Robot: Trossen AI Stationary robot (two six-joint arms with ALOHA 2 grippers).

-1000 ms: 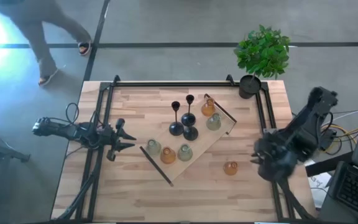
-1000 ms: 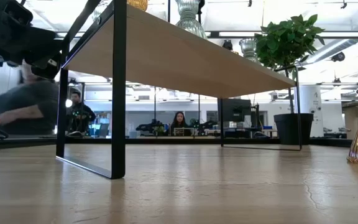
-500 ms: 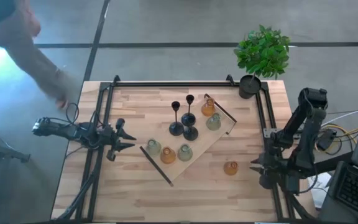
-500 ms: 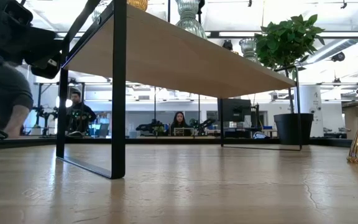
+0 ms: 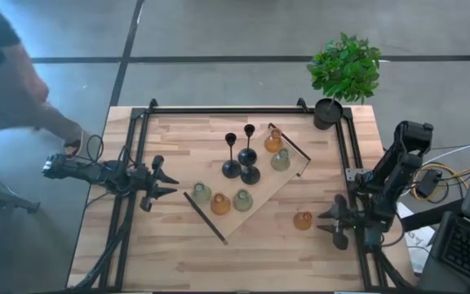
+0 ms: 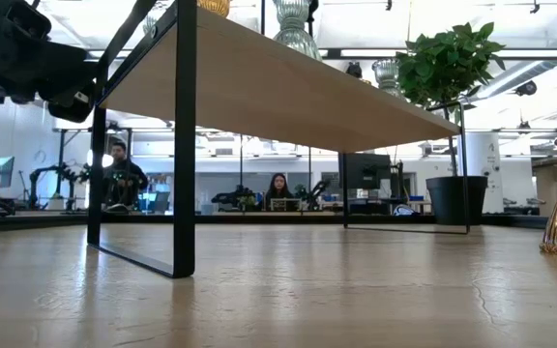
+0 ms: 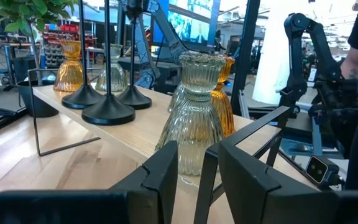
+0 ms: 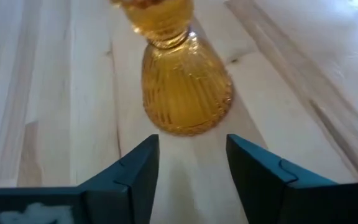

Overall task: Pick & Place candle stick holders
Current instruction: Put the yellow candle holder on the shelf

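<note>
Right gripper, fingers spread and holding nothing, sits just right of a squat amber ribbed-glass candle holder standing alone on the wooden table, near-right of the raised shelf. Left gripper, also spread, waits at the table's left.

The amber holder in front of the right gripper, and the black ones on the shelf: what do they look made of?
The amber holder looks like ribbed, see-through glass with a glossy finish, standing on the table just ahead of the open right gripper. The black holders look like matte metal, opaque with thin stems and flat round bases, though painted wood cannot be ruled out.
</note>
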